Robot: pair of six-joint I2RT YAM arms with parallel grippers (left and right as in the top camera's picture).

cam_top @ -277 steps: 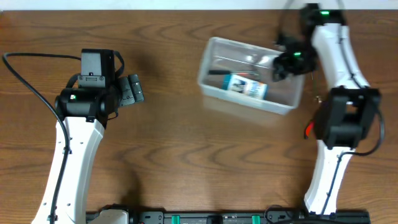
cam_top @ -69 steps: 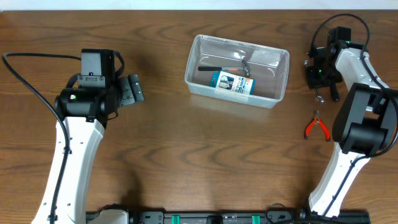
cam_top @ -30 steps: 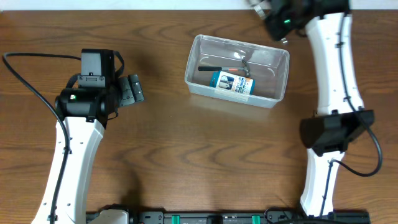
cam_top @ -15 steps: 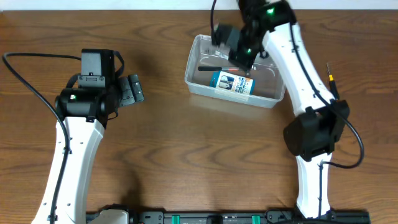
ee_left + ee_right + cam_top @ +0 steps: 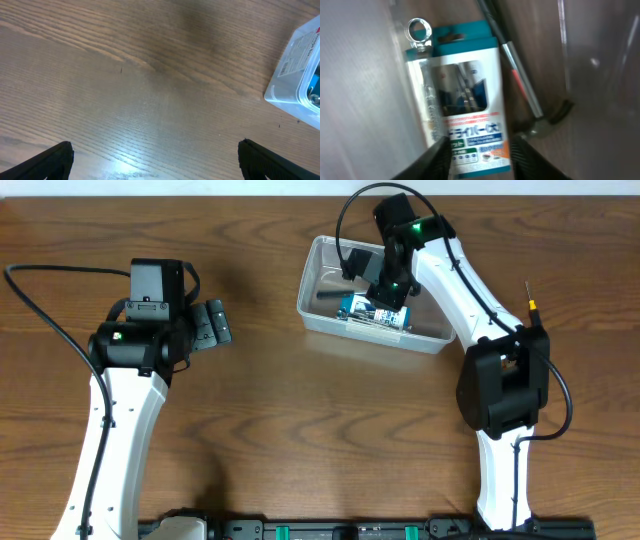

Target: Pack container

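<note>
The clear plastic container [image 5: 425, 338] stands on the table at the back centre. A blue-and-white screwdriver box [image 5: 392, 320], a hammer [image 5: 330, 293] and a small metal ring tool lie in it. My right gripper [image 5: 385, 288] hangs over the box inside the container. In the right wrist view its fingers [image 5: 482, 160] are open and straddle the lower end of the box [image 5: 462, 95]. The hammer [image 5: 522, 90] lies to the right, the ring tool [image 5: 416, 31] at the top left, the container wall [image 5: 600, 65] at the right. My left gripper [image 5: 215, 325] is open and empty, left of the container.
A thin tool with a yellow-and-black handle [image 5: 531, 298] lies on the table right of the container. In the left wrist view the open fingers [image 5: 155, 165] hang over bare wood, with the container's corner [image 5: 300, 65] at the right edge.
My right arm has swung from the table's right side over the container and come down onto the box. The left arm has not moved.
</note>
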